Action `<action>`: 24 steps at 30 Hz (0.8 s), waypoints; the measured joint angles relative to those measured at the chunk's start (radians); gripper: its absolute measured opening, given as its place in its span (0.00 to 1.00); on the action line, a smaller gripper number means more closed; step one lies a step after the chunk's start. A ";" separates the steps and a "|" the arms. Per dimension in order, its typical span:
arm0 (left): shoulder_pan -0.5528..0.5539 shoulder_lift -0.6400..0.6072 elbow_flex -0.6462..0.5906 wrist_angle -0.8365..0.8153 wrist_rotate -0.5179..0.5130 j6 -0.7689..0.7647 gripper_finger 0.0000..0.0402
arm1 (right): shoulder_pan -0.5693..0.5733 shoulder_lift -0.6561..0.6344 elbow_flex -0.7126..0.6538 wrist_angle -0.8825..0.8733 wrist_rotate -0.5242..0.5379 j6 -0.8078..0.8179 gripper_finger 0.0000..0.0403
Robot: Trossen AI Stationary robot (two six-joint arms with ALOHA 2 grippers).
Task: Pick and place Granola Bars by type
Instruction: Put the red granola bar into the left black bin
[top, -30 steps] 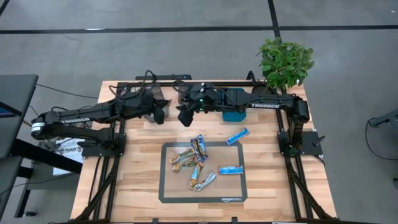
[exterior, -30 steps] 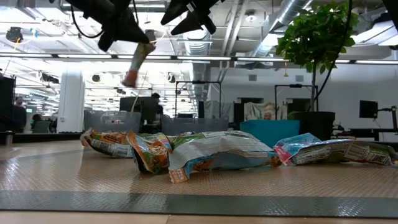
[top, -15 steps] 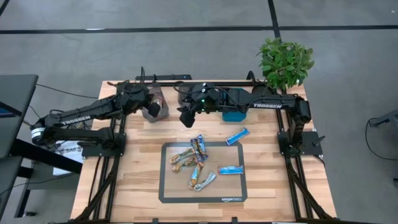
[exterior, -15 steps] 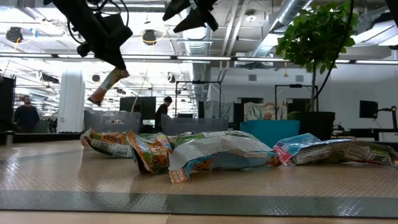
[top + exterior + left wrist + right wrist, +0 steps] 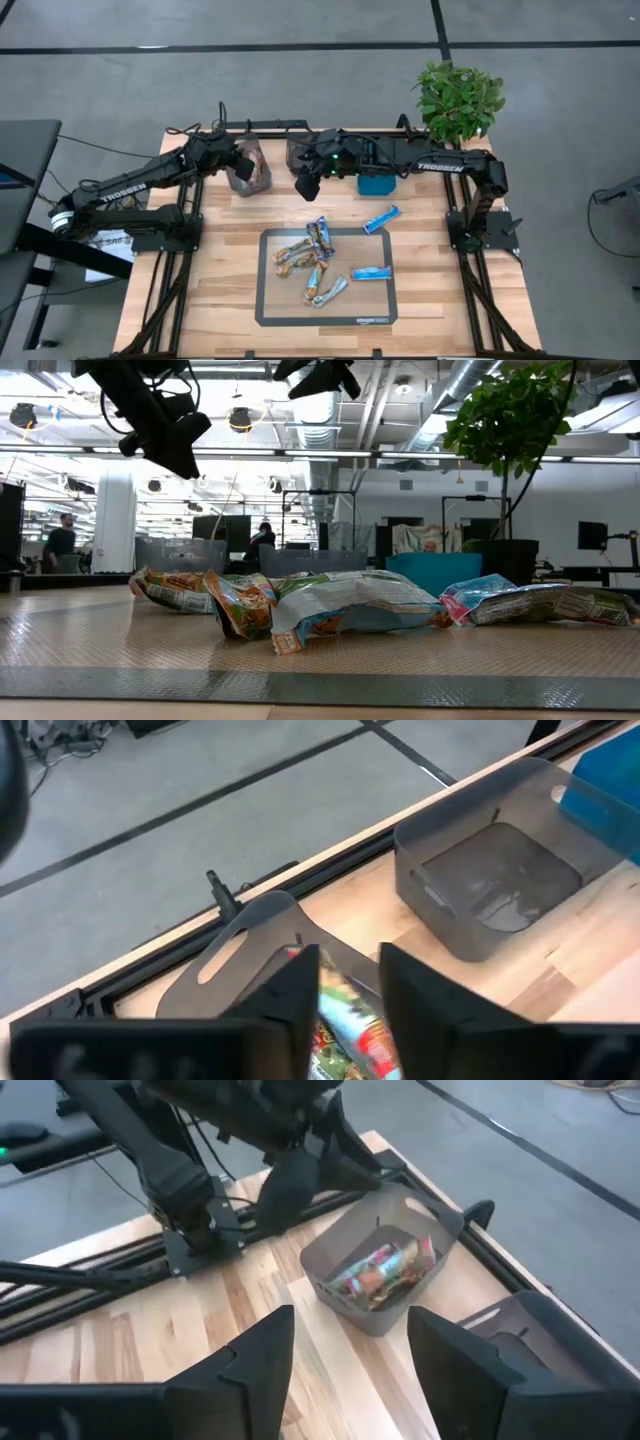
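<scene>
Grey bin holding multicoloured bars, left hand partly open and empty above it, right hand open nearby

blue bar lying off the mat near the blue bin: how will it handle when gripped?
The blue bar looks flat and foil-wrapped, so probably light and a bit slippery. Its crimped ends likely flex; the middle seems stiffer. Lying flat, it shouldn't roll.

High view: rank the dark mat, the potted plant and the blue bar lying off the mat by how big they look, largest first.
1. Dark mat, largest.
2. Potted plant, which stands taller, nearer the camera, so looks enlarged.
3. Blue bar, smallest.
</scene>
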State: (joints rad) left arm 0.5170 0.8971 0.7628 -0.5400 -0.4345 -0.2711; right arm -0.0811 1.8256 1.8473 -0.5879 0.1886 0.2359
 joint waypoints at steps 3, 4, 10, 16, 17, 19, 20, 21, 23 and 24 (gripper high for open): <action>0.006 0.000 0.000 0.001 0.002 -0.002 0.39 | 0.000 -0.009 -0.002 -0.049 -0.002 0.000 0.46; 0.006 0.000 0.000 0.005 0.002 -0.011 0.42 | 0.000 -0.013 -0.002 -0.056 -0.003 0.000 0.46; -0.012 -0.013 0.000 0.100 0.163 -0.062 0.46 | 0.014 -0.078 -0.004 -0.320 -0.010 0.018 0.44; -0.066 -0.047 0.002 0.283 0.524 -0.036 0.44 | 0.109 -0.170 -0.137 -0.544 -0.021 0.018 0.44; -0.077 -0.052 0.002 0.300 0.560 -0.042 0.43 | 0.134 -0.193 -0.180 -0.546 -0.038 0.018 0.44; -0.102 -0.062 0.002 0.327 0.604 -0.048 0.43 | 0.189 -0.243 -0.271 -0.540 -0.080 0.019 0.44; -0.116 -0.068 0.002 0.335 0.612 -0.054 0.42 | 0.221 -0.269 -0.318 -0.529 -0.098 0.020 0.44; -0.133 -0.073 0.002 0.337 0.614 -0.060 0.42 | 0.255 -0.292 -0.364 -0.520 -0.107 0.025 0.44; -0.166 -0.080 0.002 0.337 0.613 -0.070 0.42 | 0.320 -0.331 -0.443 -0.513 -0.109 0.037 0.44; -0.182 -0.080 0.002 0.336 0.609 -0.071 0.42 | 0.354 -0.345 -0.477 -0.507 -0.108 0.048 0.43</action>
State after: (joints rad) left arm 0.3351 0.8169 0.7647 -0.2035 0.1749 -0.3420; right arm 0.2727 1.4807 1.3705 -1.0950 0.0811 0.2843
